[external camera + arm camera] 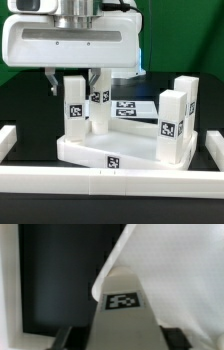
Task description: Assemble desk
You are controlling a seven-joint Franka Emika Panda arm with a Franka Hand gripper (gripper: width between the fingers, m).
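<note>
While the gripper [76, 78] stands over the tabletop [85, 151], its fingers flank an upright leg [74, 108] at the exterior view's left; whether they clamp it cannot be told. A second leg [100, 105] stands just behind, two more [174, 122] at the tabletop's right end.

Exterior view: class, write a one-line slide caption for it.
Panda claw flanking an upright tagged leg on the white tabletop, with two more legs standing on the exterior view's right.
</note>
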